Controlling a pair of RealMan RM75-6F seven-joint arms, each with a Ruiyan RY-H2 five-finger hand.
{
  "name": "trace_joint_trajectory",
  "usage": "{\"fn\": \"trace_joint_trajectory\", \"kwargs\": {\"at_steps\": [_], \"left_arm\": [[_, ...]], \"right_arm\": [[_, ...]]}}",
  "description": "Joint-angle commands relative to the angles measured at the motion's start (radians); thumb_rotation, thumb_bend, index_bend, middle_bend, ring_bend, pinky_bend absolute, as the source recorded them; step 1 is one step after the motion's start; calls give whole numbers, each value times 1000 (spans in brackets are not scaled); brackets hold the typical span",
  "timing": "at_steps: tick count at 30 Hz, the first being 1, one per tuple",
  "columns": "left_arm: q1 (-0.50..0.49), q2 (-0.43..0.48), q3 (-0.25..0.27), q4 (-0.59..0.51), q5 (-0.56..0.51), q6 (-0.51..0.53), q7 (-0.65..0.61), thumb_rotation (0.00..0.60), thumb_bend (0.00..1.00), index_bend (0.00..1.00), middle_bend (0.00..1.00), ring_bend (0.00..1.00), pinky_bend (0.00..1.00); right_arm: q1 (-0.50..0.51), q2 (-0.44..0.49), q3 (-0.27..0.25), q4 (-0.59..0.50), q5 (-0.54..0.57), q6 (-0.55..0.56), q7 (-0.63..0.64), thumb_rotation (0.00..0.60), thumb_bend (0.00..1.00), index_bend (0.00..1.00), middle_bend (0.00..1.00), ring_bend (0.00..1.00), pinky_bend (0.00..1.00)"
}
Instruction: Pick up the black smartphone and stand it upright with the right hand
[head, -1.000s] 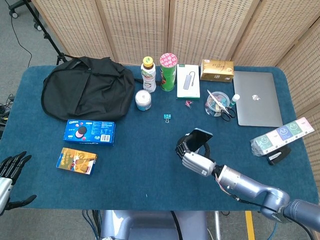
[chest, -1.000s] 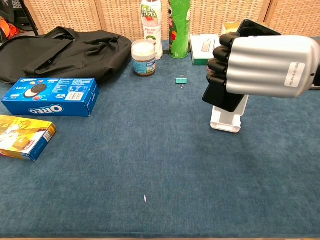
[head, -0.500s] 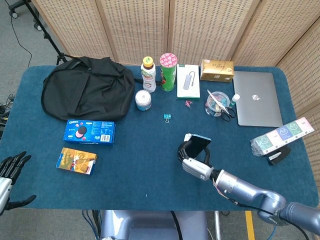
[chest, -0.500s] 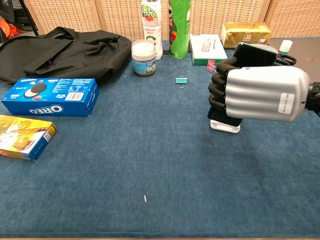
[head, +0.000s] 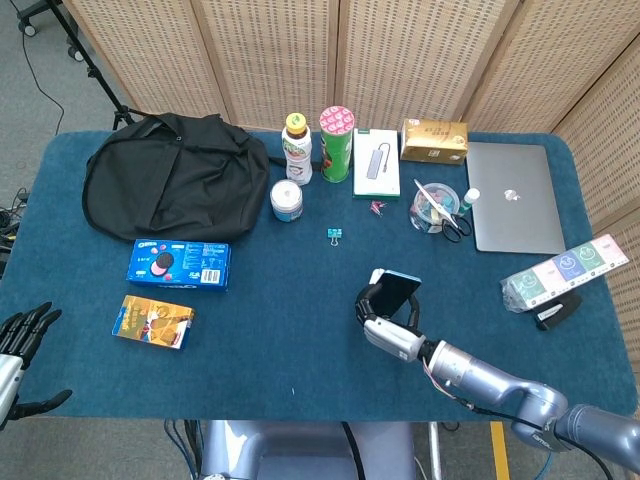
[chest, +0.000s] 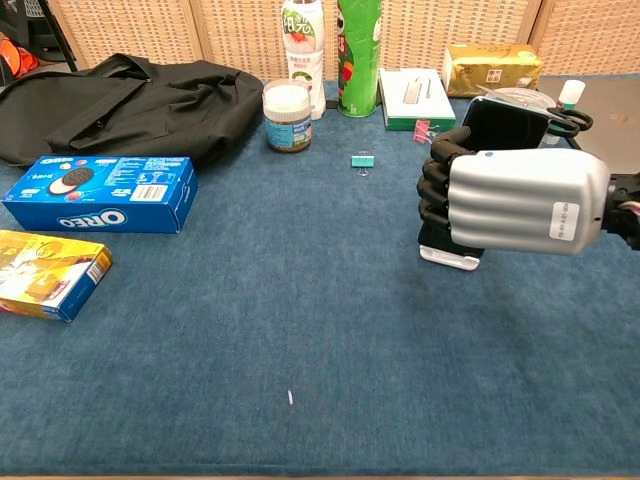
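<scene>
Lowering the black smartphone (chest: 505, 118) onto the white stand (chest: 450, 256) is where I am now: a second ago my right hand (chest: 510, 200) held it high and tilted above the stand, and since then I have brought it down and straightened it, so that it now stands close to upright with its lower end at the stand. My fingers (chest: 437, 190) are wrapped tight around the phone's body, clamped on it. From the head view the phone (head: 396, 291) sits in my right hand (head: 385, 315) near the middle of the table (head: 280, 300), nearer to me than the small binder clip (head: 334, 235) and well apart from the laptop (head: 512, 196) at the far right.

I judge the placing nearly done, though my own hand hides the contact between phone and stand, so I cannot tell whether it is seated. What remains, I think, is to loosen my hold gently and see that it does not tip.

My left hand (head: 22, 345) rests at the near left edge, fingers spread and holding nothing.
</scene>
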Motion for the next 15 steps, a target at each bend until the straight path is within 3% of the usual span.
{"fn": "trace_joint_trajectory", "kwargs": {"at_steps": [1,7,15], "left_arm": [[0,0,0,0,-1,1,-1,600,0,0,0,0,0],[1,2,0,1,0,2,-4,600,0,0,0,0,0],[0,3,1,0,1,1,-4,600,0,0,0,0,0]], "right_arm": [[-6,-5,-1,-5,10,-1,-1,600,208,481,423,393,452],[-27,-20,10,-6,27,17,-40,600,184,472,307,302,417],[-52,-28,16,-19,42,45,-76,600,168,330,159,122,291]]}}
